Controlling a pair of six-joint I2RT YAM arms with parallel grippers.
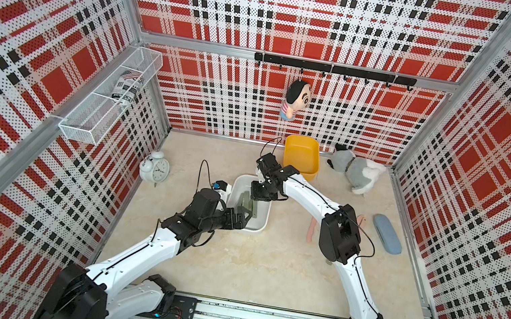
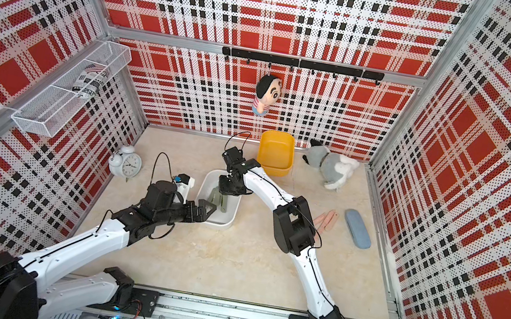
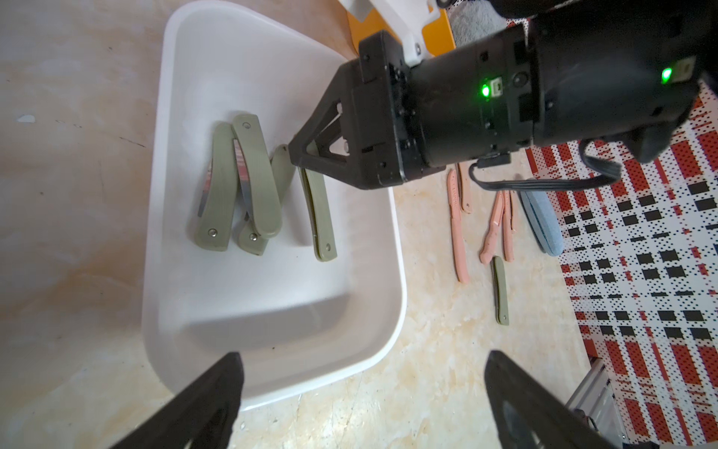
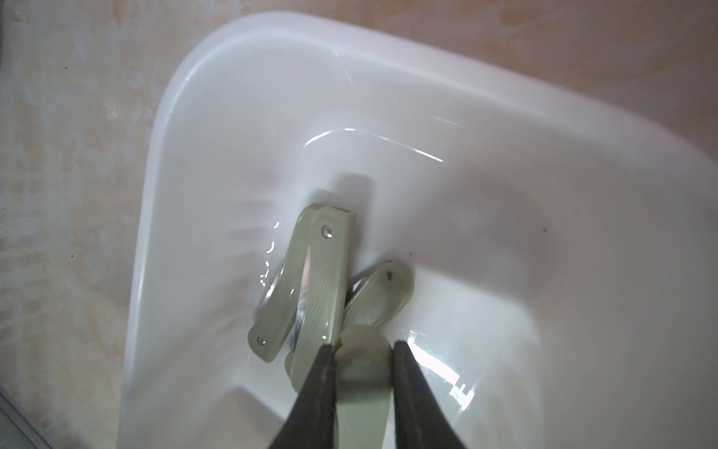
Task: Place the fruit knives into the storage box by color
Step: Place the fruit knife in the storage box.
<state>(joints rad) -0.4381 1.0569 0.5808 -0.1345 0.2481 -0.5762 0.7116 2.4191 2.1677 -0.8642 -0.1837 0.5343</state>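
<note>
Right gripper (image 4: 363, 350): nearly closed, pinching one green knife (image 4: 363, 388) by its end, inside the white storage box (image 4: 505, 136).
Left gripper (image 3: 363, 373): spread wide, empty, over the box's rim nearest the robot.
Surface: beige marbled table (image 1: 263, 268); pink knives (image 3: 458, 233) loose beside the box.
Room: red-black-white plaid walls (image 1: 307, 17).
Held knife axis: along the box's length, riveted end away from the fingers.

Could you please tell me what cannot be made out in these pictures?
- Pink knives: partly hidden by the right arm in both top views.
- Green knife in the right hand: blurred and cut off by the right wrist view's edge.
- White box: knife pile partly under that hand in both top views.
</note>
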